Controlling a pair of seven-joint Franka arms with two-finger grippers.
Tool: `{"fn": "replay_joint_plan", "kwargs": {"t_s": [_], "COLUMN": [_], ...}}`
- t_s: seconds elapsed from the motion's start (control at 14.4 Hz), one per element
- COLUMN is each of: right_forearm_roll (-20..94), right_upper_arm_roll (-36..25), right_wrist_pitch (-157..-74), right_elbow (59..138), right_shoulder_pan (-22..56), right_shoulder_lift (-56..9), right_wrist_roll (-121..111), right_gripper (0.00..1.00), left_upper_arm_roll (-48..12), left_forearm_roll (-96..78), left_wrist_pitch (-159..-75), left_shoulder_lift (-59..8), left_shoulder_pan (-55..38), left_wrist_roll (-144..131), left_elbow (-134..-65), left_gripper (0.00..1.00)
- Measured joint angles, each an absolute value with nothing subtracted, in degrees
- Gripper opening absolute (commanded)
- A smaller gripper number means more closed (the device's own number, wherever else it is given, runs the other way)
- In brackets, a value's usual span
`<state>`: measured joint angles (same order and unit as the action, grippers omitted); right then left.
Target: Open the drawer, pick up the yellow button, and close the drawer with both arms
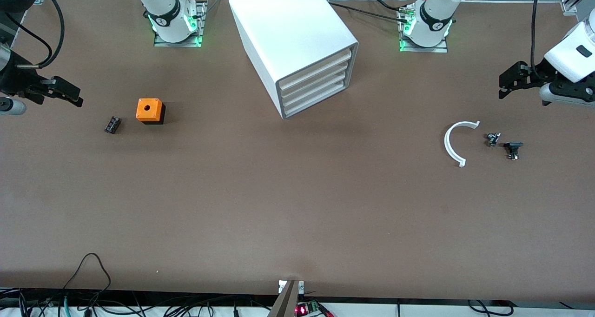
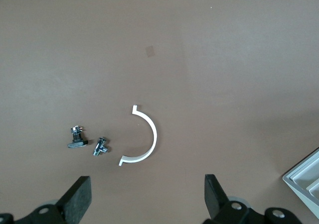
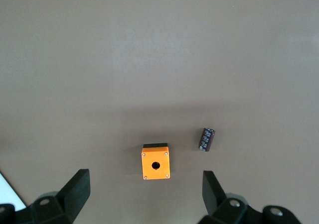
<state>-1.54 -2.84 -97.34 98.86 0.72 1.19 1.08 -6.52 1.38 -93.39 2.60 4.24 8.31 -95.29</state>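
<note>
The white cabinet [image 1: 297,38] stands at the middle of the table, between the two arm bases. Its top drawer [image 1: 316,69] and the three lower drawers are all pushed in. The button is hidden. My left gripper [image 1: 502,87] hangs open and empty over the left arm's end of the table; in the left wrist view [image 2: 147,199] its jaws are wide apart, with a corner of the cabinet [image 2: 305,176] at the edge. My right gripper [image 1: 74,96] hangs open and empty over the right arm's end; the right wrist view [image 3: 147,196] shows its jaws wide apart.
An orange cube with a hole [image 1: 149,110] [image 3: 155,163] and a small black part [image 1: 112,124] [image 3: 207,139] lie under the right gripper. A white curved strip [image 1: 453,142] [image 2: 147,137] and two small metal parts [image 1: 493,138] [image 1: 513,148] lie under the left gripper.
</note>
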Motion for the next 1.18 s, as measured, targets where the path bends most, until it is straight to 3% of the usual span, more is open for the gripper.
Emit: {"fn": "replay_joint_plan", "kwargs": {"t_s": [0.9, 1.18], "right_forearm_roll": [-1.55, -1.55], "right_upper_arm_roll": [-4.31, -4.72], "right_wrist_pitch": [-98.7, -98.78], "right_elbow": [98.89, 98.9], "right_shoulder_pan": [0.61, 0.61], "right_shoulder_lift": [0.4, -0.01], "right_wrist_roll": [0.63, 0.21], "right_gripper": [1.0, 1.0], "left_upper_arm_roll": [-7.5, -7.62], "left_forearm_roll": [1.38, -1.2], "left_wrist_pitch": [-90.76, -89.86], "left_shoulder_lift": [-2.55, -6.97], "left_shoulder_pan": [2.89, 2.6], "left_wrist_roll": [8.31, 8.35], "left_elbow": [-95.38, -96.56], "left_gripper": [1.0, 1.0]}}
